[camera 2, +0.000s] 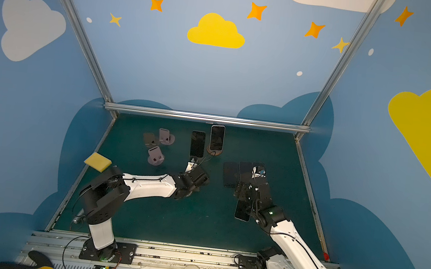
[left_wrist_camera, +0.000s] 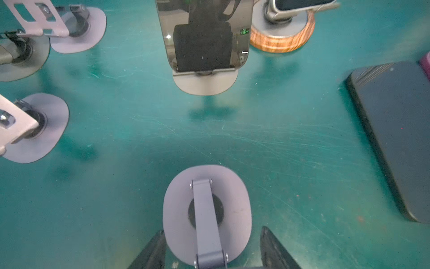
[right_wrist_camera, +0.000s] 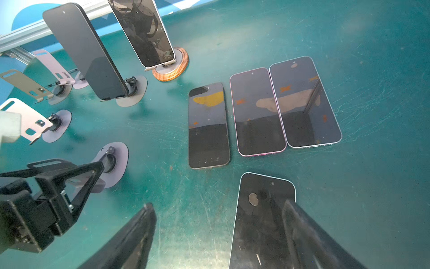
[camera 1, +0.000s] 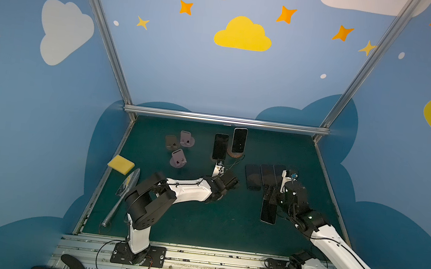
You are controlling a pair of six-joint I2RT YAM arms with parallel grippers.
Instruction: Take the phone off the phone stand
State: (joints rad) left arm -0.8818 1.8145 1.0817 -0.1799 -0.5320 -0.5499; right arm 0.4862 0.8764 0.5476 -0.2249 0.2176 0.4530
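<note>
Green surface (camera 1: 199, 221) carries everything in both top views. The dark phone (camera 1: 220, 146) I take as my target stands upright in its grey stand near the back, with a second phone (camera 1: 239, 140) on a wood-based stand just beside it. My left end effector (camera 1: 222, 176) sits just in front of the dark phone. My right end effector (camera 2: 248, 191) hovers over phones lying flat.

From the left wrist, the phone (left_wrist_camera: 204, 35) rests with its bottom edge in the lip of its stand (left_wrist_camera: 206, 81), screen towards me. Nearer, my fingers (left_wrist_camera: 151, 251) flank an empty stand (left_wrist_camera: 207, 209). I judge them closed on its cradle, though the contact itself lies off-frame.

From the right wrist, my right end effector (right_wrist_camera: 217, 205) is open and holds nothing, with a flat phone (right_wrist_camera: 263, 209) beneath it. The dark phone (right_wrist_camera: 86, 51) leans back on its stand.

To do this well, I should set the empty stand aside. Then I should pinch the phone by its long edges and lift it along its lean, so the lip releases without dragging the base.
</note>
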